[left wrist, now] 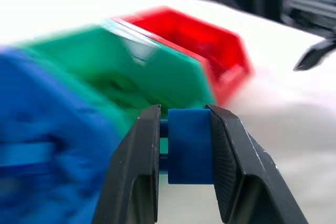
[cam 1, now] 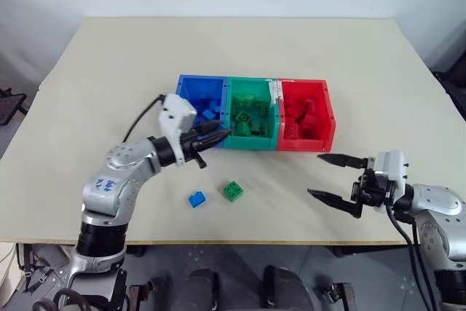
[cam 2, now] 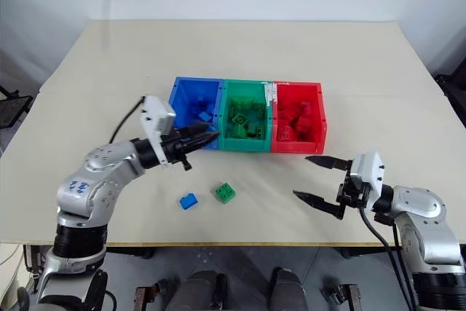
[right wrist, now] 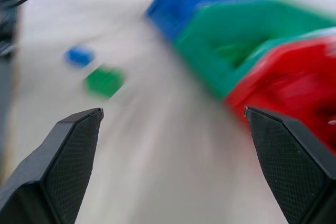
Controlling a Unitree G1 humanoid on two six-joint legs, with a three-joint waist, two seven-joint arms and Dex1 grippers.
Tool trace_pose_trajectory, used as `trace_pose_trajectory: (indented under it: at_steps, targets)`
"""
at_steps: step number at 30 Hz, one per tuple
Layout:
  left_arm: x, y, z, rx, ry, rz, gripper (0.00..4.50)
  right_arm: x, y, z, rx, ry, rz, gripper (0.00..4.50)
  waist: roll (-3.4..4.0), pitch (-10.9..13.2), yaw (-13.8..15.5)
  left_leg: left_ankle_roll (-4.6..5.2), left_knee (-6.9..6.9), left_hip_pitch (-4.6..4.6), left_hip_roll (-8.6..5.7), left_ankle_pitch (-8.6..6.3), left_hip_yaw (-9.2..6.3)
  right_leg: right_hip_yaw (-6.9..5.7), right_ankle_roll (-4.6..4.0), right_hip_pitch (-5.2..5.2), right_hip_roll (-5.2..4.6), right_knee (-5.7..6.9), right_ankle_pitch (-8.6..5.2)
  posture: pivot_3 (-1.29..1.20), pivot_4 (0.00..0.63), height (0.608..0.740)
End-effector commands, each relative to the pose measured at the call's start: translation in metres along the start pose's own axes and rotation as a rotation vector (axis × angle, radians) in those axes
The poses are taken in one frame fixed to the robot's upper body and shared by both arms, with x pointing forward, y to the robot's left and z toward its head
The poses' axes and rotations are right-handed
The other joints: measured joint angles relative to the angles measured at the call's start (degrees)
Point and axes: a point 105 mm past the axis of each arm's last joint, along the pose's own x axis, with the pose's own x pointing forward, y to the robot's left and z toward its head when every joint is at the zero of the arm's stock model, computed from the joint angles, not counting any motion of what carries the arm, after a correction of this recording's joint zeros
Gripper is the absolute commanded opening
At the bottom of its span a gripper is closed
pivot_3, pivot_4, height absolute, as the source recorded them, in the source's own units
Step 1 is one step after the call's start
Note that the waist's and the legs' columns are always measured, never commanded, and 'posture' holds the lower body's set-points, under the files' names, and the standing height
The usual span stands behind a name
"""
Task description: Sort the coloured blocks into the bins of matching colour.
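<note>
From the head views, 3 joined bins are seen in a row on the table (cam 1: 87, 71): the blue bin (cam 1: 191, 84), the green bin (cam 1: 251, 140) and the red bin (cam 1: 324, 118), each with bricks of its own colour inside. The left gripper (cam 1: 216, 137) is held at the front edge where blue and green meet. 2 loose bricks, a blue block (cam 1: 196, 199) and a green block (cam 1: 233, 191), are seen in front of the bins. The right gripper (cam 1: 325, 176) is spread wide and empty, right of them.

In the left wrist view, a held blue brick (left wrist: 190, 145) is clamped between the fingers.

In the right wrist view, the black fingers (right wrist: 63, 166) are parted, with nothing between.
</note>
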Motion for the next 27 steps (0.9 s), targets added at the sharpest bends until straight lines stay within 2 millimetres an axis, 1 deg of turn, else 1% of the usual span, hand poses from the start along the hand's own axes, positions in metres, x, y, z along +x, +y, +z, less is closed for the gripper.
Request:
trace_pose_trajectory:
  at_steps: [1,3,6,9,12,14,15,16,18,20,23,25,27]
  targets:
    - [-0.010,0.016,0.024,0.092,-0.099,0.097,0.92,0.001,-0.006,0.019,-0.065,-0.082,-0.080,4.50,0.00,0.00,0.09,0.00,0.01,0.00,-0.01,0.00,0.00,0.00,0.00,0.01,-0.01,0.00,0.00,0.00,0.150,0.740]
    - [-0.009,0.021,0.028,0.118,-0.113,0.120,0.92,0.002,-0.006,0.018,-0.071,-0.093,-0.102,4.50,-0.01,-0.01,0.15,0.00,0.02,0.00,-0.03,0.00,0.00,0.00,0.01,0.02,-0.02,0.01,0.01,0.00,0.150,0.740]
    - [0.001,0.032,0.030,0.155,-0.137,0.139,0.92,0.008,-0.006,0.018,-0.075,-0.117,-0.124,4.50,-0.01,-0.01,0.17,0.00,0.02,0.00,-0.04,0.00,0.01,0.00,0.01,0.01,-0.01,0.02,0.01,0.00,0.150,0.740]
    - [0.011,0.044,0.020,0.188,-0.077,0.182,0.92,0.011,-0.007,0.022,-0.089,-0.133,-0.134,4.50,-0.01,-0.01,0.01,0.01,0.01,0.01,-0.09,0.00,0.04,0.00,0.01,0.00,-0.01,0.03,0.01,0.00,0.150,0.740]
    - [0.017,0.049,0.015,0.136,-0.074,0.195,0.92,0.011,-0.009,0.022,-0.099,-0.130,-0.138,4.50,0.00,-0.01,-0.10,0.01,-0.01,0.01,-0.12,0.00,0.05,0.00,0.01,-0.02,0.02,0.02,0.01,0.00,0.150,0.740]
    - [0.019,0.046,0.015,0.101,-0.091,0.161,1.64,0.011,-0.009,0.022,-0.100,-0.123,-0.135,4.50,-0.01,-0.01,-0.12,0.01,-0.01,0.00,-0.11,0.00,0.05,-0.01,0.01,-0.03,0.03,0.03,0.01,0.00,0.150,0.740]
    - [0.019,0.046,0.018,0.135,-0.112,0.163,1.88,0.010,-0.009,0.022,-0.101,-0.120,-0.133,4.50,-0.01,-0.01,-0.15,0.01,-0.01,0.00,-0.10,0.00,0.05,-0.01,0.01,-0.03,0.03,0.03,0.01,0.00,0.150,0.740]
    - [0.019,0.048,0.015,0.140,-0.098,0.174,2.15,0.010,-0.009,0.021,-0.102,-0.116,-0.128,4.50,-0.01,-0.01,-0.16,0.01,-0.01,0.00,-0.08,0.00,0.06,-0.01,0.01,-0.04,0.03,0.03,0.01,0.00,0.150,0.740]
    - [0.015,0.046,0.011,0.121,-0.078,0.149,2.78,0.010,-0.008,0.021,-0.104,-0.111,-0.121,4.50,-0.01,-0.01,-0.16,0.01,-0.01,0.00,-0.07,0.00,0.06,-0.01,0.01,-0.03,0.03,0.03,0.01,0.00,0.150,0.740]
    - [0.007,0.039,0.006,0.091,-0.058,0.095,3.44,0.011,-0.008,0.022,-0.107,-0.108,-0.114,4.50,0.00,-0.01,-0.19,0.01,-0.01,0.00,-0.07,0.00,0.06,-0.01,0.01,-0.03,0.03,0.03,0.01,0.00,0.150,0.740]
    - [-0.018,0.033,0.002,0.100,-0.055,0.056,4.39,0.011,-0.009,0.022,-0.110,-0.101,-0.096,4.50,0.00,-0.01,-0.53,0.01,-0.02,0.01,-0.01,0.00,0.05,0.00,0.01,-0.04,0.02,0.03,0.01,0.00,0.150,0.740]
    - [-0.038,0.028,0.001,0.071,-0.063,0.023,4.39,0.012,-0.010,0.022,-0.110,-0.094,-0.076,4.50,0.00,-0.01,-0.73,0.01,-0.05,0.03,0.02,0.00,0.07,0.02,0.01,-0.07,0.02,0.04,0.00,0.00,0.150,0.740]
    - [-0.061,0.021,0.000,0.094,-0.052,-0.023,4.39,0.013,-0.011,0.021,-0.107,-0.085,-0.046,4.50,0.00,-0.01,-0.88,0.01,-0.05,0.02,0.05,0.00,0.07,0.02,0.01,-0.07,0.03,0.04,0.00,0.00,0.150,0.740]
